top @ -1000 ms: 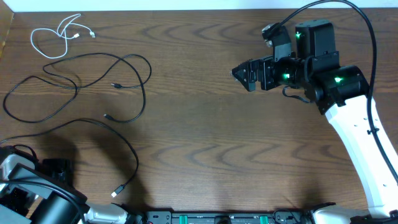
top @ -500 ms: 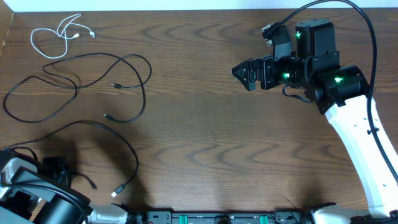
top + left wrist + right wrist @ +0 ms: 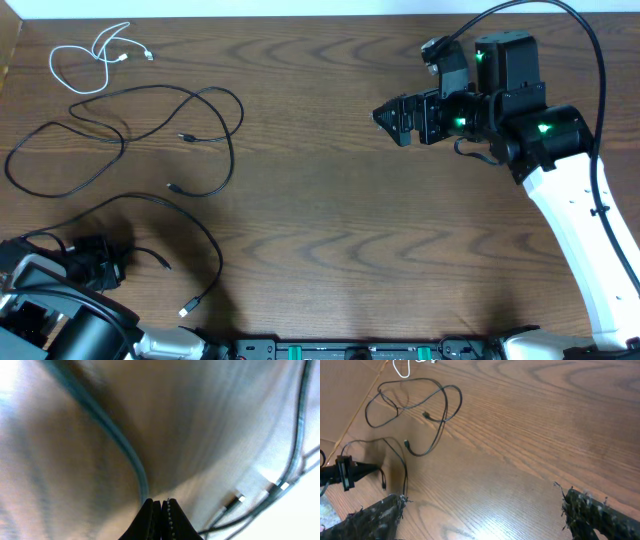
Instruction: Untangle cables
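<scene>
Untangling is beginning at the left side of the table [image 3: 330, 250], the left claw [image 3: 100, 272] pinching the nearest black cable [image 3: 218, 262] while the right claw [image 3: 392, 117] is hanging open far off; letting go of it is probably coming next.

Table [image 3: 330, 220] — wood grain, slight sheen; cables [image 3: 232, 155] smooth (rubbery black).

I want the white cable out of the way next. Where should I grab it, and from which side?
Take the white cable on the left stretch of its big loop, coming straight down from above. It lies flat there as a single strand, away from the crossing near its plugs and from the upper black cable nearby.
</scene>
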{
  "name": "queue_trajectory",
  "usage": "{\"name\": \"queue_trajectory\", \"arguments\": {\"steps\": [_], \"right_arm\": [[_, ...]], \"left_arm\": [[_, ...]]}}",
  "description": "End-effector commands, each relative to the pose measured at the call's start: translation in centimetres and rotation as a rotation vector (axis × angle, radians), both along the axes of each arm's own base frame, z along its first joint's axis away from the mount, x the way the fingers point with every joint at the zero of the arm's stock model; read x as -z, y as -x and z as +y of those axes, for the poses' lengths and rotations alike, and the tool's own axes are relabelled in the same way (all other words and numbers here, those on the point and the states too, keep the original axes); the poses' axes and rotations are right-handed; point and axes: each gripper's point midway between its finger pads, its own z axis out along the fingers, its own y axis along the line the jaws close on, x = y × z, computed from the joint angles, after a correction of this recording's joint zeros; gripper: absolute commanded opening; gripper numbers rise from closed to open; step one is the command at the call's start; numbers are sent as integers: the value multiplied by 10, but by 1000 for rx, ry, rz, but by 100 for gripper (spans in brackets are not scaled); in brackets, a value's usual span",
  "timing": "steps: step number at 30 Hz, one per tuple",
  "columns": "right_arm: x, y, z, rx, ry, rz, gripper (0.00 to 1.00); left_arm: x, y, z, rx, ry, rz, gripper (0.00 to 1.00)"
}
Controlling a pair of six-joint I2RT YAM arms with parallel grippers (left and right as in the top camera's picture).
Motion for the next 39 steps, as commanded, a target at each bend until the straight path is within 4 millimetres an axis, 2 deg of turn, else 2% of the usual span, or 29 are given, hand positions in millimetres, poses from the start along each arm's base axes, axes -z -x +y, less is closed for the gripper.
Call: {"name": "queue_trajectory", "arguments": {"steps": [1,3,8,11,13,20,23,25,28,31,35,39], "right_arm": [[-8,1,2,-13,-7,-20,99],[-8,1,2,-13,-8,-19,99],[-7,1,2,-13,-6,-16,99],[-8,1,2,-13,-7,-20,99],[-9,0,2,-13,-9,-24,99],[-10,-1,2,-13,-10,-31,99],[-10,-1,2,-12,-10,-31,99],[-10,-1,2,-12,-11,-33,99],[-10,-1,2,-12,-11,-31,99],[-10,-1,2,-11,-12,-29,99],[-10,-1,2,6,-26,-10,99],[-9,0,2,7,-24,-5,99]], "left_arm": [[-2,-6,-9,8,51,-48,8],[-2,-5,-8,26,26,-42,9],[-13,7,-1,76,-49,35,24],[-32,8,-2,118,-91,42,27],[-46,6,-6,148,-128,31,32],[-96,-12,-29,295,-361,-2,55],[-116,-24,-50,393,-469,-20,73],[-121,-31,-64,455,-527,-14,77],[-119,-36,-79,547,-605,42,81],[-109,-40,-93,623,-655,117,84],[-94,-47,-104,635,-643,176,86],[-69,-49,-111,680,-593,241,86]]}}
